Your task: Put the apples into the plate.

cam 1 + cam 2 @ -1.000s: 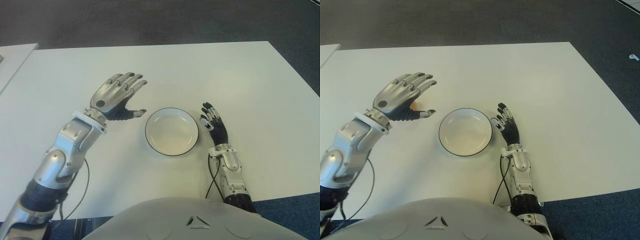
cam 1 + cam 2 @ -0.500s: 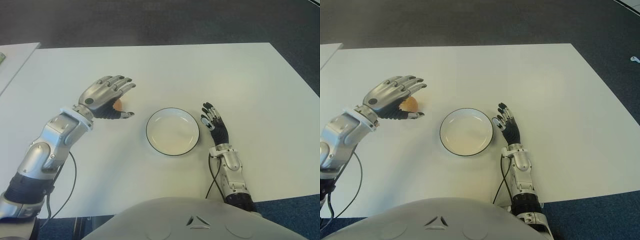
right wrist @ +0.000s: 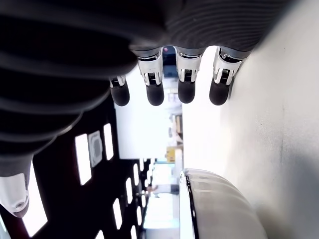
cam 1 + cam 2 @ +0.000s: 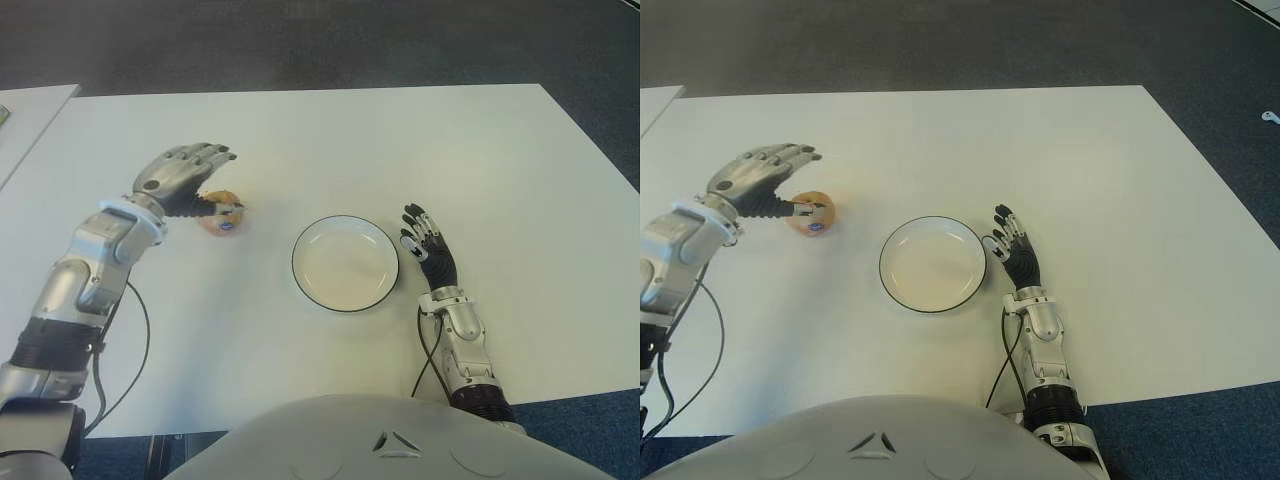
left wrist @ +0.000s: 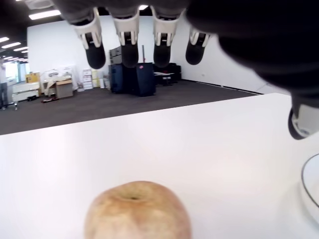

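A yellowish-red apple (image 4: 221, 219) with a small sticker sits on the white table (image 4: 400, 140), left of the plate. My left hand (image 4: 190, 180) arches over the apple from the left. In the left wrist view its fingers (image 5: 127, 47) hang spread above the apple (image 5: 137, 211), holding nothing. The white plate (image 4: 345, 265) with a dark rim has nothing in it. My right hand (image 4: 425, 240) shows just right of the plate, fingers extended and holding nothing. The plate's rim (image 3: 187, 209) lies beside that hand in the right wrist view.
A second white table (image 4: 30, 110) shows at the far left. Dark carpet (image 4: 350, 45) lies beyond the table's far edge. A black cable (image 4: 143, 340) loops beside my left forearm. My torso (image 4: 380, 440) covers the near edge.
My left hand has swung left, away from the plate, and the apple it hid now shows beneath its fingers. The right hand and plate have not moved.
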Motion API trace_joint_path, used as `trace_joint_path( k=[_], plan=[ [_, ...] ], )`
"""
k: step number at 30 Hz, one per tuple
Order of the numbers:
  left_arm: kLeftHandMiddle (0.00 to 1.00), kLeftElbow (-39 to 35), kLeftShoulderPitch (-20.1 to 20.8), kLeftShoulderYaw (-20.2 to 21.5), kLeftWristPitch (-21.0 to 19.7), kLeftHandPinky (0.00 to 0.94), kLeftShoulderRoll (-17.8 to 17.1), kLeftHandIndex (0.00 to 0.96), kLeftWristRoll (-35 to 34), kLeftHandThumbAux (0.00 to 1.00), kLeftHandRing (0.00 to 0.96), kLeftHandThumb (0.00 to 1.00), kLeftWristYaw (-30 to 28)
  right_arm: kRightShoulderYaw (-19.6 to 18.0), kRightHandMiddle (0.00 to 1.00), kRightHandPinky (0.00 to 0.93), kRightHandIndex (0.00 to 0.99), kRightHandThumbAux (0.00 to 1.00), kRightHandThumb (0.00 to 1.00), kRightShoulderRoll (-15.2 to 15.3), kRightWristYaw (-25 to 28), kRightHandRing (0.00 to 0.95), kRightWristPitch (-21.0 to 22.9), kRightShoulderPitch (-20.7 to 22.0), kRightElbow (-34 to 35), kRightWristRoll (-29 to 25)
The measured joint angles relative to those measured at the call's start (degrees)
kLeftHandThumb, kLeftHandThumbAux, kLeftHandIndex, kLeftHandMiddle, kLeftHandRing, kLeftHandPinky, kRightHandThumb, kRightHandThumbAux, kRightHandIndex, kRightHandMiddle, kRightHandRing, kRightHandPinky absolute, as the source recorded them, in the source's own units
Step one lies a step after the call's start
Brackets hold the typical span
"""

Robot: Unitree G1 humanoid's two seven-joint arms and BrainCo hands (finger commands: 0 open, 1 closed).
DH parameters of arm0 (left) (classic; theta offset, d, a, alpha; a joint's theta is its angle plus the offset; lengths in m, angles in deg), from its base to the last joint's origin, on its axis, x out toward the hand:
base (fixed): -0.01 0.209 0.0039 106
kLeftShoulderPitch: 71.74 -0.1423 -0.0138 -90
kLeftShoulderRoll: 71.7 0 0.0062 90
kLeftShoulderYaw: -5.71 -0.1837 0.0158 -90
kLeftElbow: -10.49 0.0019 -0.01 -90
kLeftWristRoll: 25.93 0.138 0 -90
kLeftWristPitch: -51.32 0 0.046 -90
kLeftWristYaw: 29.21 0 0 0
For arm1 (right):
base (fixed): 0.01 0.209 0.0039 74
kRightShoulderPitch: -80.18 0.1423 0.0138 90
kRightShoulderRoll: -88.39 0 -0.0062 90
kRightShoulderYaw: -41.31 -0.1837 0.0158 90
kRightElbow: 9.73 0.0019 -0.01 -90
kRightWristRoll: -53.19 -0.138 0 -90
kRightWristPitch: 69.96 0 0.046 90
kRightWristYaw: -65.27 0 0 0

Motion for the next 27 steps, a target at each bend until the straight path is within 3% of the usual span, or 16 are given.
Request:
trace_joint_path(
  k=[19,27],
  plan=[
    [0.0,9.6,3.2,-1.8,-2.1,0.011,-0.2,0.008,1.4,0.367,0.0,0.245,4.9,0.0,0.005,0.0,0.002,0.484,0.067,0.6,0.3,0.0,-0.7,-0.1,-0.2,0.2],
    [0.0,13.8,4.9,-4.1,-2.3,0.014,-0.1,0.0,2.4,0.359,0.0,0.255,7.8,0.0,0.046,0.0,0.052,0.451,0.061,1.1,1.5,0.0,-1.5,-0.3,-0.3,-0.1]
  ],
)
